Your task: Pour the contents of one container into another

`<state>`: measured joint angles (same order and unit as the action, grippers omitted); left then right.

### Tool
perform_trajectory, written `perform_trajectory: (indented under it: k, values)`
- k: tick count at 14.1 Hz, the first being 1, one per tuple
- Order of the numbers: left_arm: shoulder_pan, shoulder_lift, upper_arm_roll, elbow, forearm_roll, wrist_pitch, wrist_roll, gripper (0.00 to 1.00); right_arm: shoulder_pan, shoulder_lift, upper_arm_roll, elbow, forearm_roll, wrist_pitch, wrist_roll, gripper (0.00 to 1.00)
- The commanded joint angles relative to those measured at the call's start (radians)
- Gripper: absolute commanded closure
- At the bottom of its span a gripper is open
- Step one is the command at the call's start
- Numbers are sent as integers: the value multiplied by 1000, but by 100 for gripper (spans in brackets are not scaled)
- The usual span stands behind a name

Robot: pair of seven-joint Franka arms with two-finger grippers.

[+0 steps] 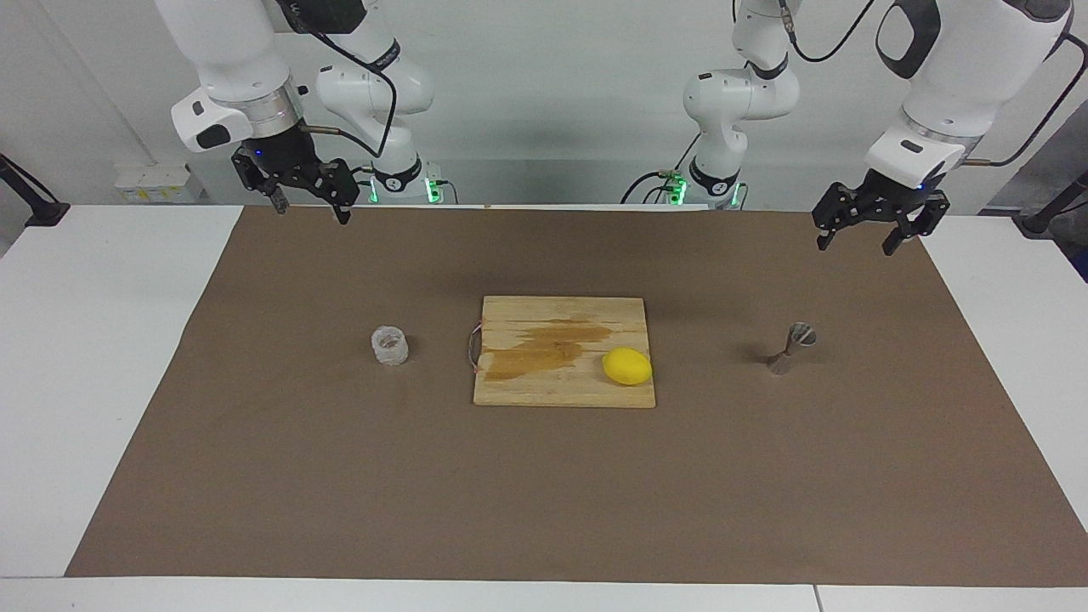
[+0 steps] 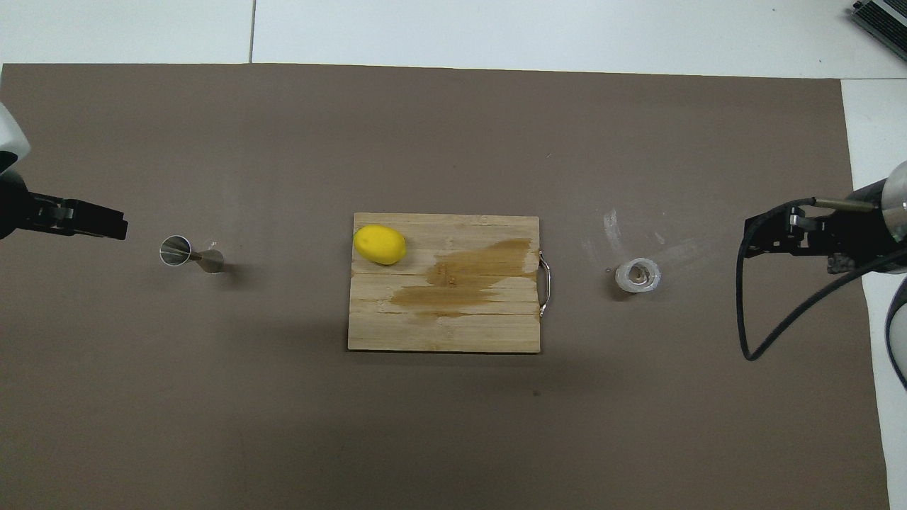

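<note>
the bumpy clear glass cup (image 1: 390,346) stands on the brown mat (image 1: 544,493) toward the right arm's end; the hourglass metal jigger (image 1: 791,348) toward the left arm's (a wooden board (image 1: 544,387) with a lemon (image 1: 627,366) between). left gripper (image 1: 865,237) and right gripper (image 1: 310,206) hang open, empty.

No text, label, brand or number can be read anywhere in either view. The arms carry small dark markings, too small to make out.
</note>
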<state>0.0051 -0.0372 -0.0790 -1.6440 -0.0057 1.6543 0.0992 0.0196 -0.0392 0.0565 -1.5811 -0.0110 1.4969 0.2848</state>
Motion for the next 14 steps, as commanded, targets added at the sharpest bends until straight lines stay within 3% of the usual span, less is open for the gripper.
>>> perform_trajectory:
  k: [1,14]
  values:
    - [-4,14,7,21,-10,2,-1,0,-12,5,5,10,-6,-12,-29,0]
    - [-8,17,10,12,-46,-7,16,0,-12,5,5,10,-6,-12,-29,0]
